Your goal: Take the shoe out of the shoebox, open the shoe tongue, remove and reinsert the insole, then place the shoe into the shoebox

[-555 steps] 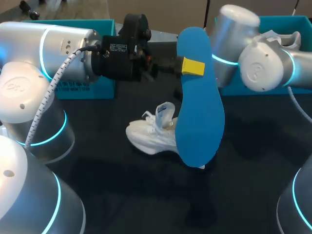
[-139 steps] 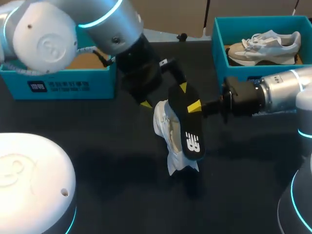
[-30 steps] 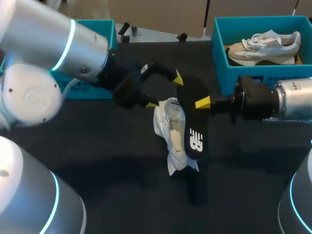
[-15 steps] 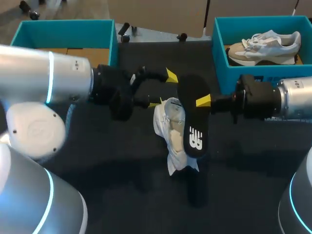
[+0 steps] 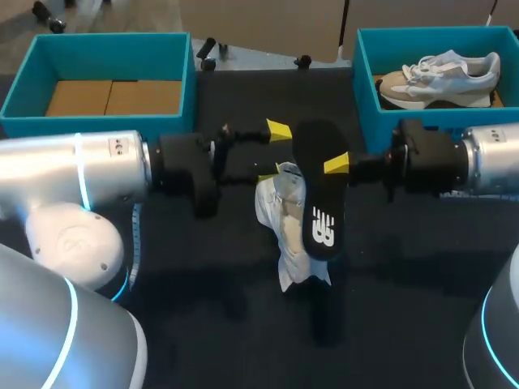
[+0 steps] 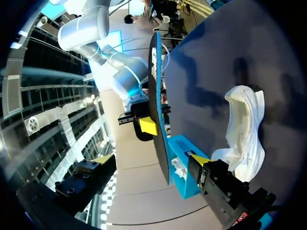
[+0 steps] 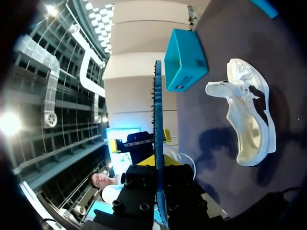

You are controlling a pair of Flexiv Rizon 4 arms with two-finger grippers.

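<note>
A white shoe (image 5: 284, 219) lies on its sole on the dark table, mid-view. Above it hangs the black insole (image 5: 319, 194), its blue underside turned away, with my right gripper (image 5: 336, 164) shut on its upper edge from the right. My left gripper (image 5: 271, 151) is open just left of the insole's top, not touching it. In the left wrist view the insole (image 6: 158, 120) is edge-on ahead of the open left gripper (image 6: 151, 160), the shoe (image 6: 244, 129) beside it. The right wrist view has the insole (image 7: 157, 120) clamped in the right gripper (image 7: 158, 165) and the shoe (image 7: 249, 115) below.
A teal shoebox (image 5: 105, 49) with a bare cardboard floor stands at the back left. A second teal box (image 5: 365, 73) at the back right holds another shoe (image 5: 438, 73). Dark tabletop lies open in front of the white shoe.
My left arm has swung lower and its open gripper has drawn back a little to the left of the insole. The right gripper has risen and turned, and now holds the insole.
</note>
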